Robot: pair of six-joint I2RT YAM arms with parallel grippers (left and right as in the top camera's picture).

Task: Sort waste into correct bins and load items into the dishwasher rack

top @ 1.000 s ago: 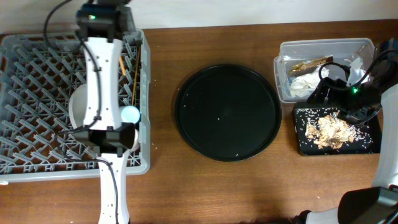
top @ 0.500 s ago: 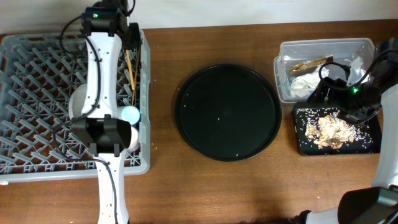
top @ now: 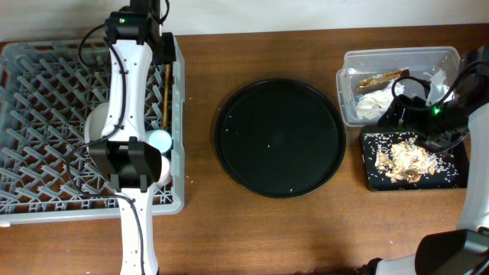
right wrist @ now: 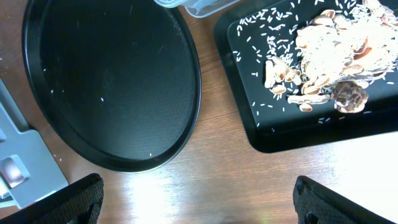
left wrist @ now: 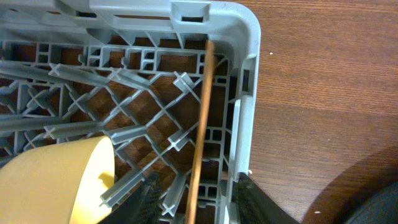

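Chopsticks [left wrist: 200,124]: lie flat in the dishwasher rack [left wrist: 247,43], along its right wall, far end in the corner.
Left gripper [left wrist: 198,196]: released; its fingers straddle the sticks, a gap on each side.
Yellow bowl [left wrist: 56,180]: in the rack, left of that gripper.
Food scraps [right wrist: 329,50]: heaped in the shallow black tray [right wrist: 249,124].
Right gripper [right wrist: 199,205]: spread wide, grasping nothing, above the table near that tray and the round black tray [right wrist: 112,81].

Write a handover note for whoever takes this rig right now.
Left gripper: open, straddling a chopstick lying along the rack wall.
Right gripper: open, empty, over the table.
Done: wrapper and napkin in clear tub; scraps in black tray; yellow bowl, plate, blue cup, pink cup racked.
To do: withdraw both arms.
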